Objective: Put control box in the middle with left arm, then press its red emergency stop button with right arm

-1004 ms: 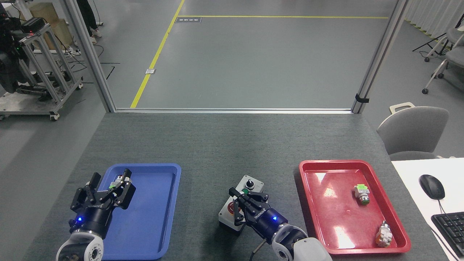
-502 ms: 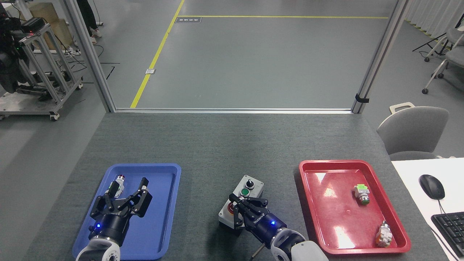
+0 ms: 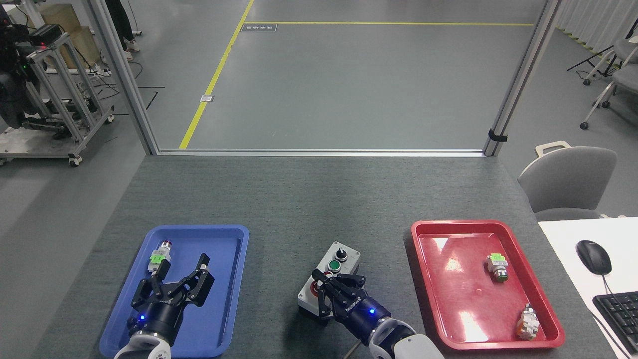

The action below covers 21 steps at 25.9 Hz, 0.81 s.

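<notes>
Between the two trays, near the table's front edge, you have the control box (image 3: 329, 274) sitting on the bare dark grey tabletop (image 3: 309, 199), its long axis running slightly slantwise from the front edge toward the far side. From your head view, its black knob (image 3: 342, 253) and green button (image 3: 334, 265) are clear at the far end. The red emergency stop button (image 3: 314, 288) at the near end is mostly covered by your right gripper (image 3: 335, 293), whose fingers are drawn close together over it; you cannot tell whether they touch the button.

Your left gripper (image 3: 180, 279) hangs over the blue tray (image 3: 227, 309) at the table's front left, its fingers spread wide and holding nothing. Just beyond it, near the tray's far left corner, lies a loose push-button part with a green block (image 3: 159, 255).

Toward the front right, the red tray (image 3: 433, 299) carries a green push-button part (image 3: 497, 267) and an orange one (image 3: 528, 321) near its right rim.
</notes>
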Motion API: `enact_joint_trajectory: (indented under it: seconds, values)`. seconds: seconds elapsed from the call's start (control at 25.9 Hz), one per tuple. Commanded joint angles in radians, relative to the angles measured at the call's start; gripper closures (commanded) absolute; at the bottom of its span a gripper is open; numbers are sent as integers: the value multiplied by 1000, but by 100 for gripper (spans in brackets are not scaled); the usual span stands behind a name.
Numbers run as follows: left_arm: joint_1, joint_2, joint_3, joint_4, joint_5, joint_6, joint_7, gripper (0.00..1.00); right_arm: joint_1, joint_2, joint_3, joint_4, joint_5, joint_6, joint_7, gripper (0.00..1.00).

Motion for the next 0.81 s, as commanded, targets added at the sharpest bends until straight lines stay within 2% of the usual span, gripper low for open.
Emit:
enact_joint_trajectory:
  seconds: [0.0,0.04,0.08,0.12,0.19,0.27,0.39,0.54,0.7,0.77]
  values:
    - [0,0,0,1,1,0,2,1,-5,-4,-23,-48,-70,-5,71,75]
    - [0,0,0,1,1,0,2,1,-5,-18,-57,-99,-120,-7,71,55]
    - [0,0,0,1,1,0,2,1,-5,-23,-109,-140,-182,-10,73,9]
    - [0,-1,0,1,1,0,2,1,-5,-35,-170,-175,-247,-16,76,1]
    - [0,-1,0,1,1,0,2,1,-8,-56,-245,-205,-364,-41,77,0]
    - [0,-1,0,1,1,0,2,1,-42,-78,-259,-206,-427,-41,77,0]
    - [0,-1,0,1,1,0,2,1,-60,-122,-293,-206,-438,18,80,0]
    - [0,-1,0,1,1,0,2,1,-53,-133,-340,-208,-435,160,80,0]
    - [0,-1,0,1,1,0,2,1,-2,-159,-340,-217,-430,212,80,0]
    - [0,-1,0,1,1,0,2,1,44,-159,-340,-264,-430,217,80,0]
